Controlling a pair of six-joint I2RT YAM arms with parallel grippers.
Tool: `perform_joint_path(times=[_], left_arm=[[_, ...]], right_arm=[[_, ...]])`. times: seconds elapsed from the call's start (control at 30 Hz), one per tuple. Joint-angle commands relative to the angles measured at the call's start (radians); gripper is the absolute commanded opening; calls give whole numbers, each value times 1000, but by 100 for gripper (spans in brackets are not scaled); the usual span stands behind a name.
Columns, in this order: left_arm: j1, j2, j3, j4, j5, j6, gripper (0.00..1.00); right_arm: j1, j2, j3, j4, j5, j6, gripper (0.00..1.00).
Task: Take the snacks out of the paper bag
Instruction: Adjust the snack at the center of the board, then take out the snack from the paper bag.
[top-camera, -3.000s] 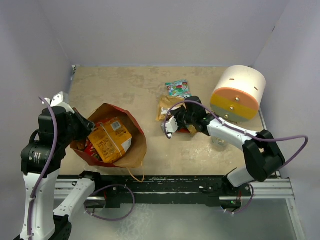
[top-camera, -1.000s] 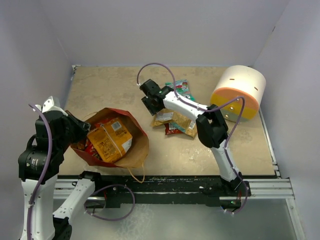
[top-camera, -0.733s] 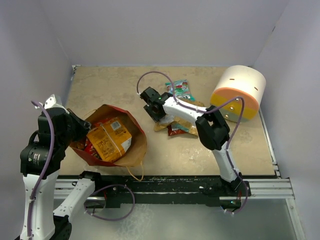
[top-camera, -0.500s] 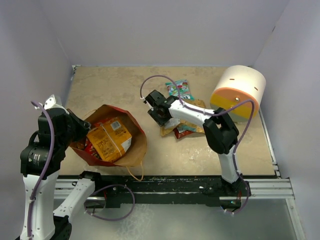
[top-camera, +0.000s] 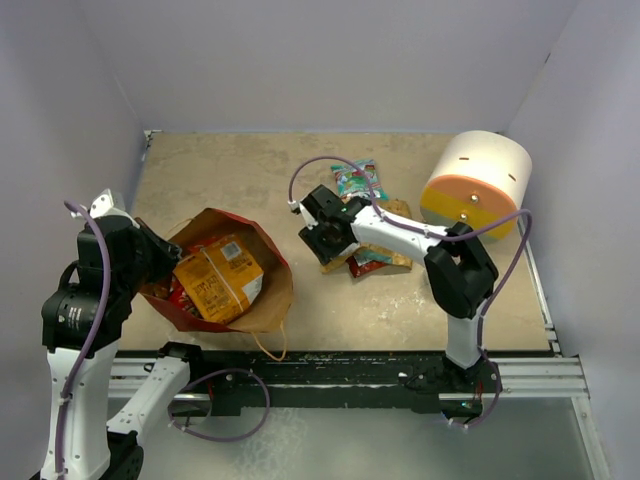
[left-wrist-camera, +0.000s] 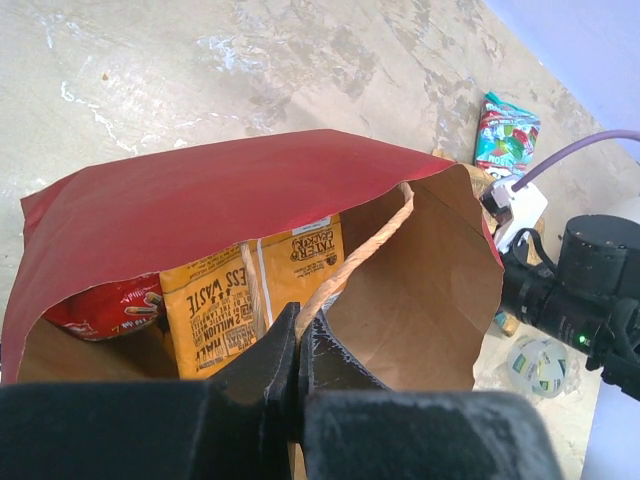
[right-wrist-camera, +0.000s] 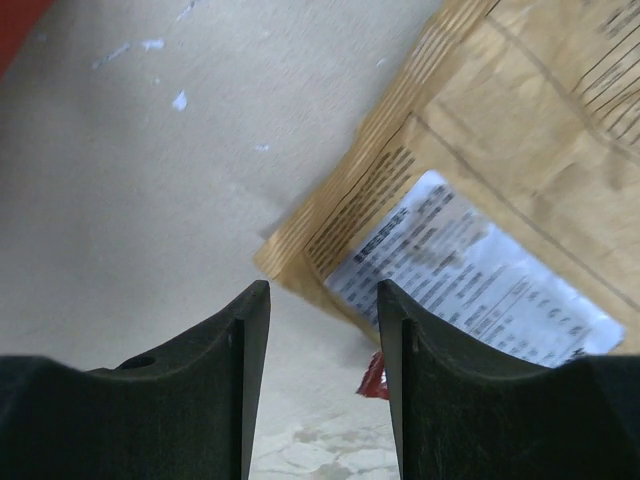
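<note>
The paper bag (top-camera: 268, 300), red outside and brown inside, lies open at the near left; it also shows in the left wrist view (left-wrist-camera: 190, 195). An orange packet (top-camera: 218, 278) and a red packet (left-wrist-camera: 105, 305) lie inside it. My left gripper (left-wrist-camera: 297, 318) is shut on the bag's string handle (left-wrist-camera: 355, 255) at the bag's left rim (top-camera: 160, 258). My right gripper (top-camera: 325, 240) is open and empty, low over the table at the corner of a tan packet (right-wrist-camera: 480, 190). A red packet (top-camera: 368, 264) and a teal-green packet (top-camera: 357, 178) lie beside it.
A white cylinder with an orange-yellow band (top-camera: 475, 185) stands at the far right. A small clear tape roll (left-wrist-camera: 535, 365) lies on the table right of the bag. Walls close the table on the left, back and right.
My right gripper has moved slightly toward me and lower, at the left edge of the laid-out packets, and its elbow has swung right. The left gripper and bag have stayed put.
</note>
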Motion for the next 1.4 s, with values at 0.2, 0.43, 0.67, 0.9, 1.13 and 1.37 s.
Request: perform_joint_path(times=[0.2, 0.43, 0.67, 0.9, 1.13, 1.37], left_arm=[[-4, -21, 10, 33, 26, 55, 0], [-3, -55, 9, 70, 63, 98, 0], [-4, -90, 5, 109, 99, 111, 0], [-4, -85, 15, 118, 111, 91, 0], [-4, -37, 46, 107, 119, 84, 0], [-4, -24, 51, 108, 144, 85, 0]], right_arm=[[-4, -119, -52, -14, -154, 100, 51], [-1, -322, -62, 112, -98, 72, 52], [20, -566, -119, 466, -345, -132, 55], [179, -706, -299, 726, -684, -654, 65], [365, -468, -103, 495, -627, -925, 66], [414, -266, 10, 531, -532, -925, 70]])
